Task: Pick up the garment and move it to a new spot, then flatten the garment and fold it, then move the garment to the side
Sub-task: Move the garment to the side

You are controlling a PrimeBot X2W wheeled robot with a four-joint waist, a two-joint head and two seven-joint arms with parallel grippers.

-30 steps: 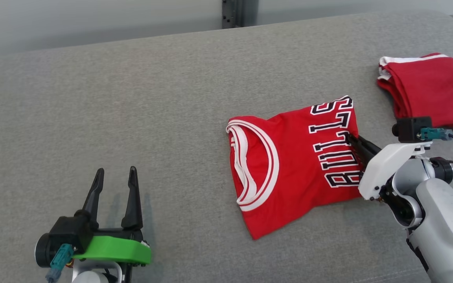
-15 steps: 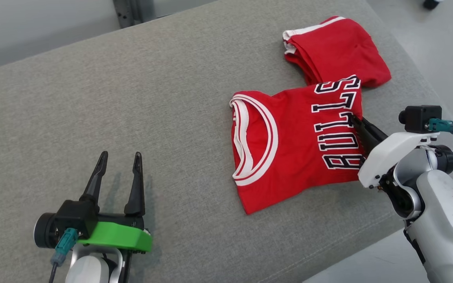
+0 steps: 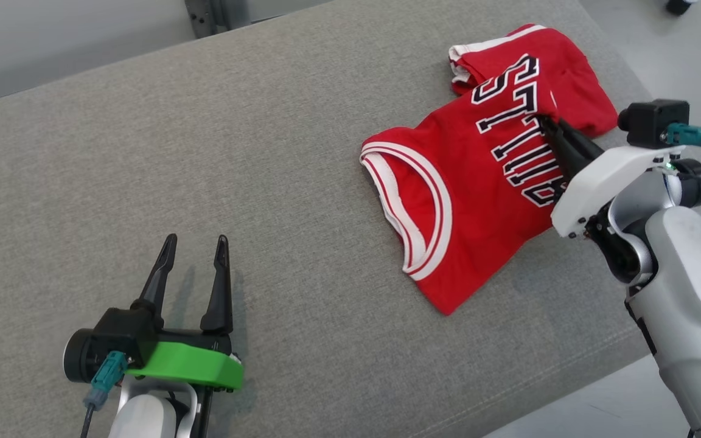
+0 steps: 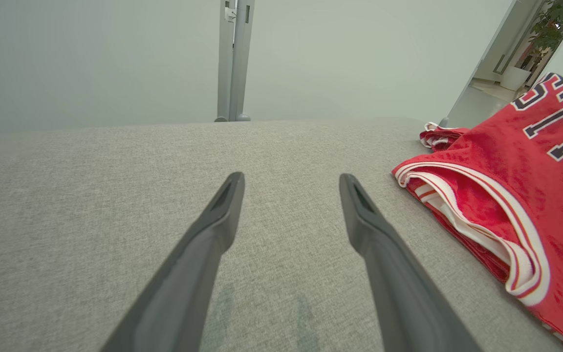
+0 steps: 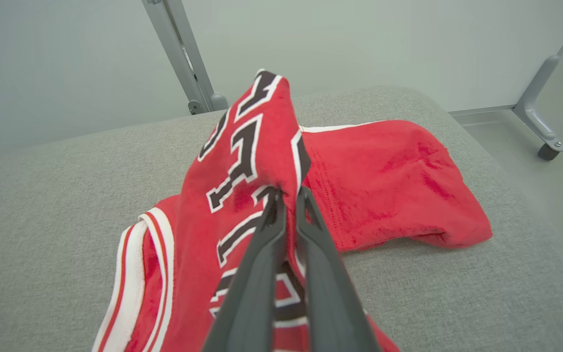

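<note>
Where the red jersey (image 3: 472, 201) lies folded at the upper right of the head view on the grey upholstered surface (image 3: 204, 152), the right gripper (image 3: 546, 121) has its jaws pinched narrow on the lettered edge, holding it raised over a second red garment (image 3: 582, 85). White-and-red trim rims the neckline, and the black block letters are outlined in white. At the lower left, the left gripper (image 3: 195, 249) has its jaws wide and holds nothing.

A big grey cushion (image 3: 265, 182) lies in front of a plain pale wall (image 4: 91, 58). A grey metal post (image 4: 232, 58) stands behind it. The floor (image 5: 511, 137) is grey. Far off stands a green plant (image 4: 555, 19) in a pot (image 4: 513, 78).
</note>
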